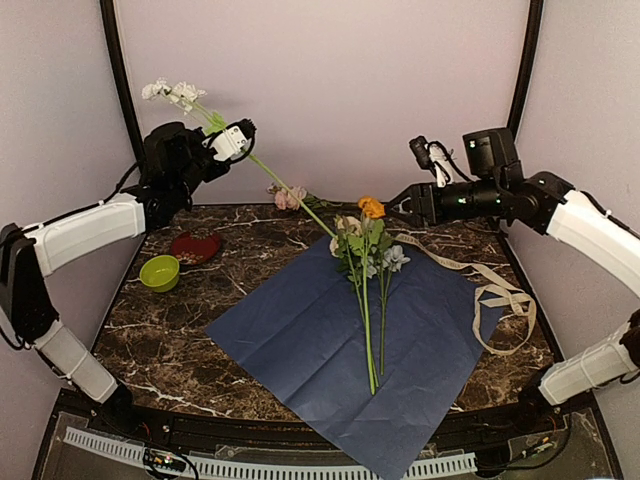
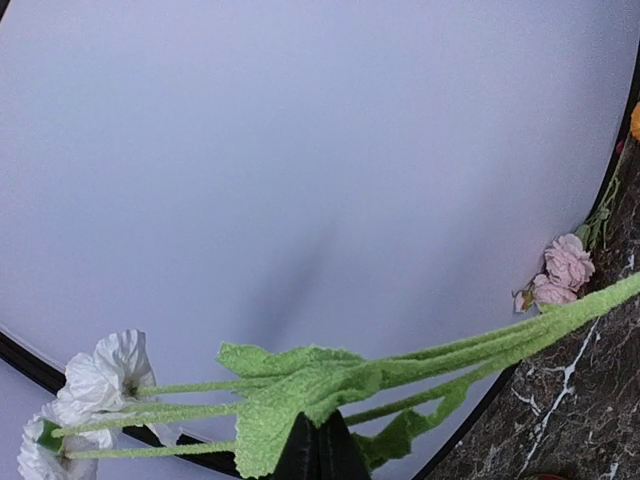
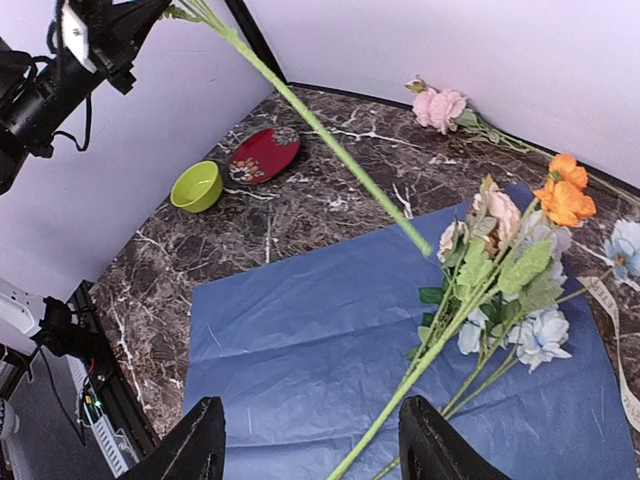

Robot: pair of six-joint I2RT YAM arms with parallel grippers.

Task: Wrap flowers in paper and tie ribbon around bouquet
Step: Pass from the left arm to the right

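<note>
On the left, one white-flowered stem (image 1: pixel 268 170), long, thin and green, is clenched by the left tool (image 1: pixel 236 140) and held slanting in the air; two white blooms are made out at its far end. Beneath, one lime-green round bowl (image 1: pixel 160 272) and one red shallow dish (image 1: pixel 196 247) are set side by side on the dark marbled table (image 1: pixel 250 270). One pink-flowered stem (image 1: pixel 289 197) is laid at the back edge. In the middle one large dark-blue paper sheet (image 1: pixel 300 340) is spread flat, with one bunch of mixed flowers (image 1: pixel 366 255), about three stems, laid on it. One cream flat ribbon (image 1: pixel 500 295) is draped from the paper's right corner onto the table. The right tool (image 1: pixel 410 206) is released, with nothing between its jaws, just beside the orange bloom.
</note>
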